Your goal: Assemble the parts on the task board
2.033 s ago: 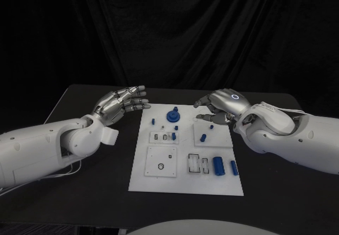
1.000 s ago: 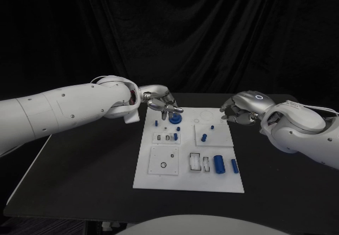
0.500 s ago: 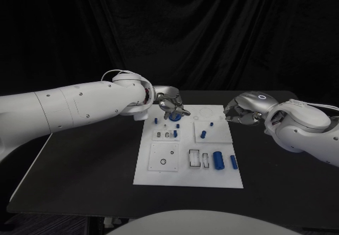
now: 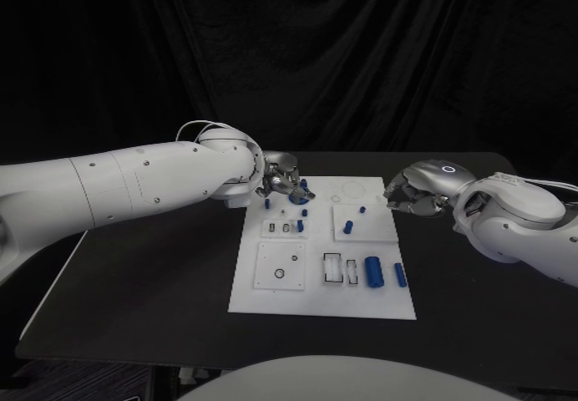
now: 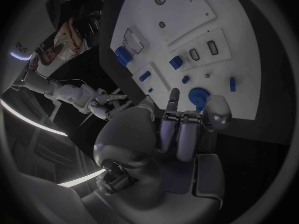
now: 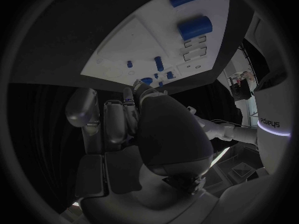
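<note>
The white task board (image 4: 323, 284) lies flat in the middle of the black table (image 4: 144, 284). Small blue parts sit on it. A fat blue cylinder (image 4: 373, 271) and a thinner blue peg (image 4: 400, 276) lie side by side near the right edge, next to two small boxes with dark outlines (image 4: 338, 269). A short blue peg (image 4: 348, 226) stands on a raised white square higher up. A round blue disc (image 4: 297, 195) sits at the far left corner of the board.

The left hand (image 4: 281, 181) hangs over that far left corner, right above the blue disc. Its big white arm hides the table beside the board. In the left wrist view the fingers (image 5: 176, 127) are bent, with their tips right by the disc (image 5: 198, 95). I cannot tell if they hold it or only touch it.

The right hand (image 4: 418, 190) is off the board, just past its far right edge. Its fingers (image 6: 115, 117) are curled in and hold nothing.

A black curtain hangs behind the table. In the right wrist view my own white body has a word on it, too bent and small to read well.
</note>
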Motion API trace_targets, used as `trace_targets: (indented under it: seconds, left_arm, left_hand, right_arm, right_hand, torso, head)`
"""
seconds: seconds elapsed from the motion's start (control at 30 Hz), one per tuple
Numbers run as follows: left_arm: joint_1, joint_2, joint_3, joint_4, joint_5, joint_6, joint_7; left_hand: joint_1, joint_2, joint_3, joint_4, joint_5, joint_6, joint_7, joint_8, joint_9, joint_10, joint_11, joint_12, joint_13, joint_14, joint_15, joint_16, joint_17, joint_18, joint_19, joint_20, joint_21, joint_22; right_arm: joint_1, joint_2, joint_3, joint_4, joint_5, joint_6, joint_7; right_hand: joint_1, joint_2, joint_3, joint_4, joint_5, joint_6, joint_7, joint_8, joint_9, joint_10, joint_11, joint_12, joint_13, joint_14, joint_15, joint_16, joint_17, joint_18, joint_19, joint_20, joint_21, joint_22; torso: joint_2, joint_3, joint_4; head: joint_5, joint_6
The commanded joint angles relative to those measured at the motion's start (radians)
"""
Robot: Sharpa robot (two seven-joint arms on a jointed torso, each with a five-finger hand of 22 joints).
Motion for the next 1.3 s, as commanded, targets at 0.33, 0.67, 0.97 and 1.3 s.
trace_targets:
  seconds: [0.33, 0.67, 0.97, 1.3]
  left_arm:
    - [-0.047, 0.009, 0.001, -0.022, -0.003, -0.019, -0.099]
    - [-0.064, 0.010, 0.001, -0.020, -0.003, -0.014, -0.115]
    - [-0.076, 0.009, 0.001, -0.019, -0.003, -0.014, -0.109]
    - [-0.085, 0.012, 0.001, -0.018, -0.003, -0.006, -0.108]
  left_hand:
    - [-0.058, -0.011, 0.024, -0.003, -0.002, -0.013, -0.051, 0.269, 0.370, 0.108, -0.053, 0.020, 0.263, 0.109, -0.047, 0.003, 0.263, -0.031, 0.086, -0.041, 0.050, 0.121]
    - [-0.120, -0.006, 0.009, 0.030, -0.027, -0.037, -0.061, 0.308, 0.490, 0.108, -0.055, 0.020, 0.263, 0.109, -0.054, 0.003, 0.263, -0.038, 0.118, -0.050, 0.060, 0.155]
    - [-0.151, -0.001, -0.006, 0.029, -0.021, -0.051, -0.059, 0.306, 0.526, 0.108, -0.054, 0.020, 0.263, 0.109, -0.054, 0.003, 0.263, -0.034, 0.105, -0.050, 0.049, 0.143]
    - [-0.139, 0.000, -0.002, 0.020, -0.002, -0.059, -0.058, 0.297, 0.544, 0.108, -0.053, 0.020, 0.263, 0.109, -0.053, 0.003, 0.263, -0.031, 0.093, -0.049, 0.039, 0.132]
  right_arm:
    - [-0.005, -0.003, 0.000, -0.002, -0.003, 0.002, -0.013]
    - [-0.006, -0.003, 0.000, -0.007, -0.003, 0.008, -0.022]
    - [-0.007, 0.003, 0.000, -0.015, -0.003, 0.005, -0.025]
    - [-0.014, 0.008, 0.000, -0.025, -0.003, 0.002, -0.027]
  right_hand:
    - [0.014, -0.001, 0.015, 0.001, 0.030, 0.015, 0.001, 0.001, -0.002, -0.006, -0.005, -0.012, -0.032, 0.021, -0.009, -0.008, 0.019, 0.021, -0.002, -0.003, -0.011, 0.130]
    - [0.016, -0.001, 0.018, 0.001, 0.044, 0.013, 0.001, -0.001, -0.003, -0.008, -0.005, -0.015, -0.036, 0.021, -0.009, -0.013, 0.016, 0.022, -0.003, -0.003, -0.018, 0.129]
    - [0.018, -0.002, 0.021, 0.000, 0.052, 0.011, 0.002, -0.004, -0.004, -0.011, -0.005, -0.018, -0.041, 0.019, -0.009, -0.018, 0.013, 0.023, -0.005, -0.003, -0.024, 0.127]
    - [0.020, -0.002, 0.023, 0.000, 0.057, 0.010, 0.002, -0.005, -0.005, -0.013, -0.005, -0.020, -0.044, 0.019, -0.009, -0.022, 0.010, 0.024, -0.006, -0.003, -0.028, 0.126]
  torso:
    - [0.001, -0.0007, -0.0002]
    - [0.001, -0.0013, -0.0007]
    - [0.001, 0.0002, 0.0005]
    - [0.000, 0.0002, -0.0004]
  head:
    - [0.005, -0.007]
    - [0.006, -0.016]
    - [0.004, -0.024]
    - [0.007, -0.025]
